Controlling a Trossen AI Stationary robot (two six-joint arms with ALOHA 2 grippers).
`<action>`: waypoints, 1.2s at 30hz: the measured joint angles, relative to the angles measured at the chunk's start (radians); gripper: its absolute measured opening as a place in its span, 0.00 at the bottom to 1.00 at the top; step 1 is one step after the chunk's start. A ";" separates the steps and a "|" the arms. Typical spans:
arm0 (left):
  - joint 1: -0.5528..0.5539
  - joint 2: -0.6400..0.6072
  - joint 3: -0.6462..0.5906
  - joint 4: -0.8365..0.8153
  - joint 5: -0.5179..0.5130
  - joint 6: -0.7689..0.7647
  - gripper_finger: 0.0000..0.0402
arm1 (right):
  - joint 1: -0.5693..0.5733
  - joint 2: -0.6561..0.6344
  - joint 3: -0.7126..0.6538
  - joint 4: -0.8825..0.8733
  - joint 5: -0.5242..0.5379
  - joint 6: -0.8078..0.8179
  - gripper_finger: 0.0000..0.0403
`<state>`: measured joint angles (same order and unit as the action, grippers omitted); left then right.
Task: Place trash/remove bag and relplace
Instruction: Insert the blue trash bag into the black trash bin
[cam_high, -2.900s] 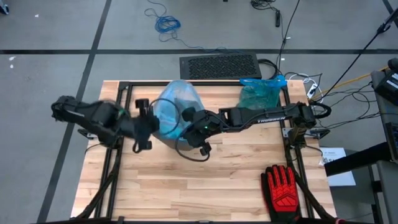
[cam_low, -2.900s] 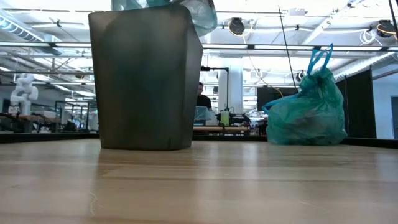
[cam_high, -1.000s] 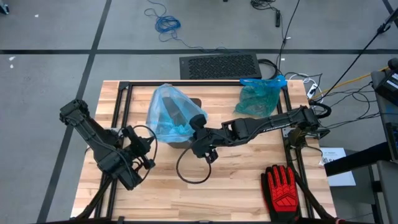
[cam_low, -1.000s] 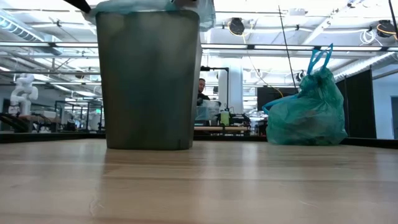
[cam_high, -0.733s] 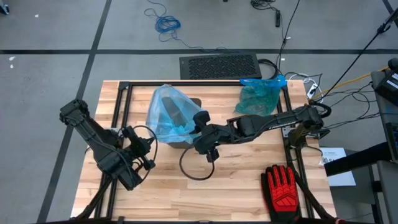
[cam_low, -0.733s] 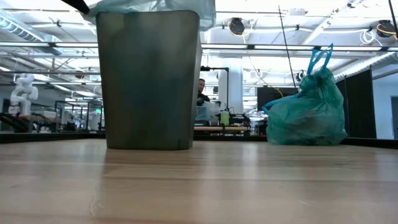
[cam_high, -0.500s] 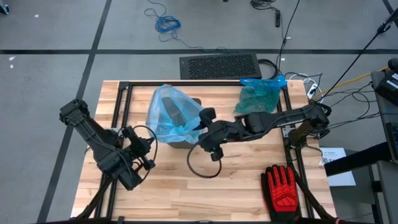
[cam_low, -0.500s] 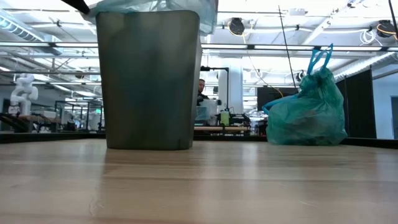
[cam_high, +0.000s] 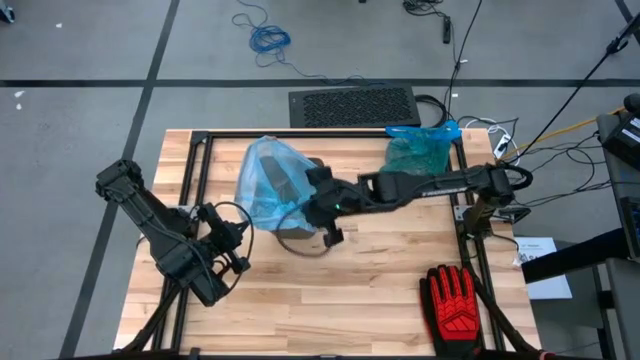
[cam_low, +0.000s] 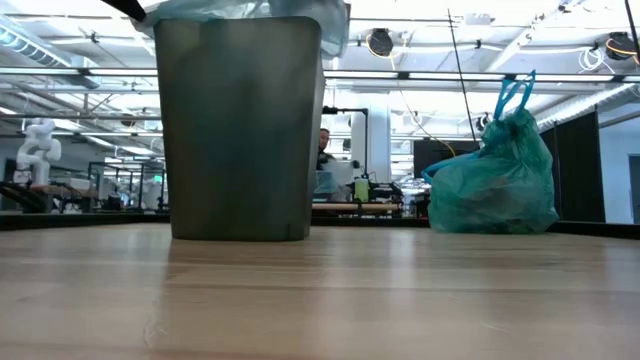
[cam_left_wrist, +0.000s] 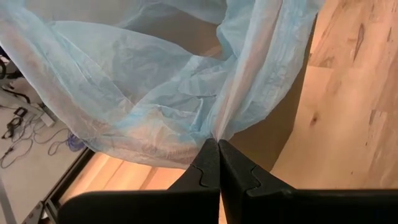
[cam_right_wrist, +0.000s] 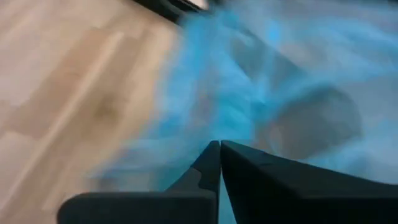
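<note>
pinching blue bag (cam_left_wrist: 155, 118), left hand (cam_left_wrist: 218, 146)

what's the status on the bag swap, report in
Left pincer shut on new blue bag at the bin. Right pincer shut, at bag. Tied bag aside.

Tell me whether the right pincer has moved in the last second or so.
Yes. In the high view the right pincer has swung back toward the far edge, up against the blue bag on the bin, farther from the red glove.
</note>
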<state>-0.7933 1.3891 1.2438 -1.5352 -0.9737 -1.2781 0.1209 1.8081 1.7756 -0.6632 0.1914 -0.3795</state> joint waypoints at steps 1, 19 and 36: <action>0.000 0.000 0.000 0.000 0.000 0.000 0.00 | 0.016 -0.003 0.000 0.002 -0.003 -0.024 0.01; 0.008 0.000 0.001 -0.006 -0.051 0.043 0.02 | 0.063 0.003 -0.078 -0.006 0.051 -0.078 0.00; 0.008 -0.001 0.228 0.000 0.030 0.277 0.35 | 0.061 0.003 -0.077 0.001 0.051 -0.096 0.00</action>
<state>-0.7856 1.3884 1.4714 -1.5349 -0.9436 -1.0013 0.1822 1.8114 1.6985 -0.6624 0.2424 -0.4753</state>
